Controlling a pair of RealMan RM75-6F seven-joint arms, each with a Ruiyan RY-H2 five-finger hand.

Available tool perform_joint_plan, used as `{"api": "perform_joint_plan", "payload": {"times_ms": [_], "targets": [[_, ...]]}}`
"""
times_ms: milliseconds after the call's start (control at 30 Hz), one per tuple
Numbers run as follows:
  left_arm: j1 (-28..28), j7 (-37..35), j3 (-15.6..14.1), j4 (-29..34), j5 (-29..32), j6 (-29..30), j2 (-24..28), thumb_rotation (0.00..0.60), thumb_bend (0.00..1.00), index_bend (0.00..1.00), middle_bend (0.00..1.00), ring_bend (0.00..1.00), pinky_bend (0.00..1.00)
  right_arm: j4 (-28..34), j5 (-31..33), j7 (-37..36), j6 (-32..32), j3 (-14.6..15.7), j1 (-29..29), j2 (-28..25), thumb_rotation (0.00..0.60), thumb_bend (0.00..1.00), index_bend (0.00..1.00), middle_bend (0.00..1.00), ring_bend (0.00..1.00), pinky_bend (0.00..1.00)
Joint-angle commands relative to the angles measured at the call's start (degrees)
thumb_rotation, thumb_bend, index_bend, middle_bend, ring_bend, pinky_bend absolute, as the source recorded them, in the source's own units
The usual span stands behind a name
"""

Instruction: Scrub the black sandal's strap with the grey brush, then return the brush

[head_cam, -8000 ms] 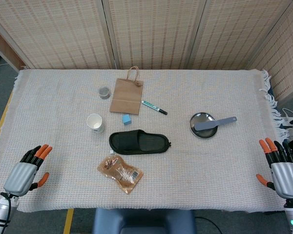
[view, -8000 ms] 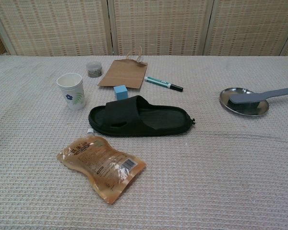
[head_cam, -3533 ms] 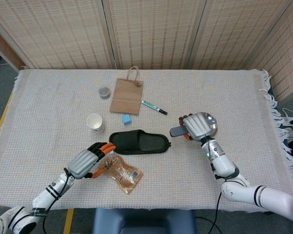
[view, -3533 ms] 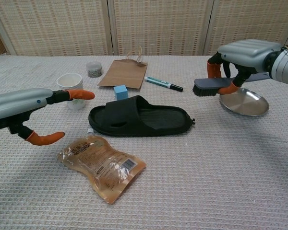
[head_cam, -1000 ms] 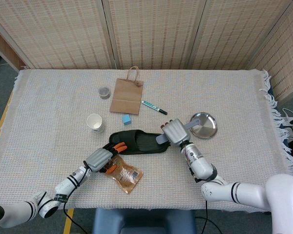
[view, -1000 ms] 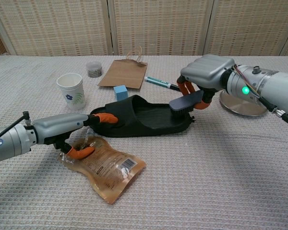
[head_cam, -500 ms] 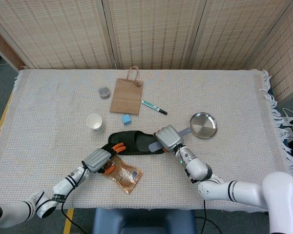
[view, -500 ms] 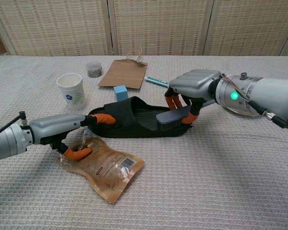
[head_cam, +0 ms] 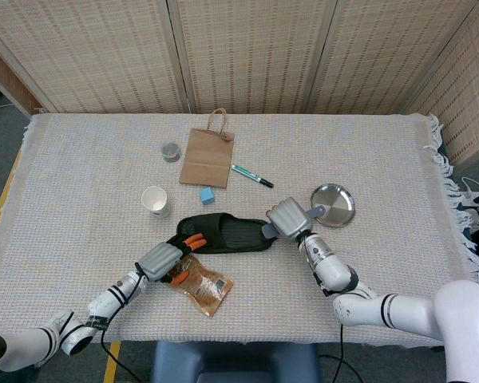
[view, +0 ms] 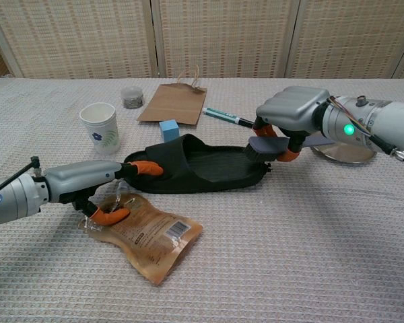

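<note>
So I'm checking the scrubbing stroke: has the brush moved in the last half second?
Yes. The grey brush, held by the right hand, moved from mid-sole toward the black sandal's heel, nearer the metal plate.

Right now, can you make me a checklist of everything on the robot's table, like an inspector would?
Surface: table covered by a woven cream cloth.
Job's things: black sandal lying flat; grey brush over its heel end; steel dish holds nothing.
Clutter: paper cup, paper bag, blue cube, marker, small tin, snack pouch.
Hands: left hand steadies the sandal's toe end; right hand holds the brush.
Cables: thin wires at the right wrist.
Surroundings: woven folding screens behind.
</note>
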State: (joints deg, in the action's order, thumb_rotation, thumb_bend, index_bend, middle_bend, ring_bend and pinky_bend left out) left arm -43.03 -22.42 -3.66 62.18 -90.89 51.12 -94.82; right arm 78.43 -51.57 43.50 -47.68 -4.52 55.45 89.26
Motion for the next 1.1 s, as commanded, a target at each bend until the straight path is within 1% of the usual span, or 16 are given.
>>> {"api": "perform_joint_plan", "payload": {"times_ms": [33, 100, 167, 267, 367, 500, 700, 933, 1100], "targets": [[0.0, -0.1, 0.0, -0.1, 0.0, 0.1, 0.1, 0.600, 0.47, 0.00, 0.00, 0.00, 0.09, 0.5, 0.1, -0.2, 0.3, -0.3, 0.5, 0.5, 0.600, 0.57, 0.79, 0.61, 0.50, 0.70], [0.0, -0.1, 0.0, -0.1, 0.0, 0.2, 0.1, 0.600, 0.47, 0.00, 0.00, 0.00, 0.09, 0.7, 0.0, 0.0, 0.4, -0.6, 1.0, 1.0, 0.600, 0.57, 0.79, 0.61, 0.50, 0.70], [0.0, -0.1, -0.1, -0.1, 0.0, 0.2, 0.2, 0.600, 0.47, 0.00, 0.00, 0.00, 0.09, 0.9, 0.2, 0.9, 0.5, -0.5, 1.7, 1.2, 0.600, 0.61, 0.79, 0.61, 0.50, 0.70], [0.0, 0.0, -0.1, 0.0, -0.1, 0.3, 0.1, 0.600, 0.47, 0.00, 0.00, 0.00, 0.09, 2.0, 1.4, 3.9, 0.5, -0.3, 3.0, 0.9, 0.600, 0.66, 0.79, 0.61, 0.50, 0.70], [0.0, 0.0, -0.1, 0.1, -0.1, 0.3, 0.0, 0.600, 0.47, 0.00, 0.00, 0.00, 0.09, 4.0, 2.9, 7.7, -0.5, 0.0, 4.4, 0.3, 0.600, 0.68, 0.78, 0.61, 0.50, 0.70], [0.0, 0.0, -0.2, 0.2, -0.1, 0.3, -0.1, 0.600, 0.47, 0.00, 0.00, 0.00, 0.09, 6.5, 4.9, 11.8, -2.0, 0.2, 6.1, 0.4, 0.600, 0.69, 0.78, 0.61, 0.50, 0.70], [0.0, 0.5, -0.3, 0.6, -0.2, 0.5, -0.1, 0.600, 0.47, 0.00, 0.00, 0.00, 0.09, 6.6, 9.7, 17.3, -3.5, 1.8, 7.8, 1.5, 0.600, 0.70, 0.77, 0.61, 0.50, 0.70], [0.0, 0.9, -0.5, 1.1, -0.2, 0.2, -0.2, 0.600, 0.47, 0.00, 0.00, 0.00, 0.09, 8.5, 13.4, 21.1, -5.9, 4.2, 8.0, -1.0, 0.600, 0.70, 0.76, 0.61, 0.50, 0.70], [0.0, 0.7, -0.6, 0.9, -0.1, -0.2, -0.4, 0.600, 0.47, 0.00, 0.00, 0.00, 0.09, 9.6, 15.1, 22.6, -7.1, 5.2, 8.3, -2.4, 0.600, 0.70, 0.76, 0.61, 0.50, 0.70]]}}
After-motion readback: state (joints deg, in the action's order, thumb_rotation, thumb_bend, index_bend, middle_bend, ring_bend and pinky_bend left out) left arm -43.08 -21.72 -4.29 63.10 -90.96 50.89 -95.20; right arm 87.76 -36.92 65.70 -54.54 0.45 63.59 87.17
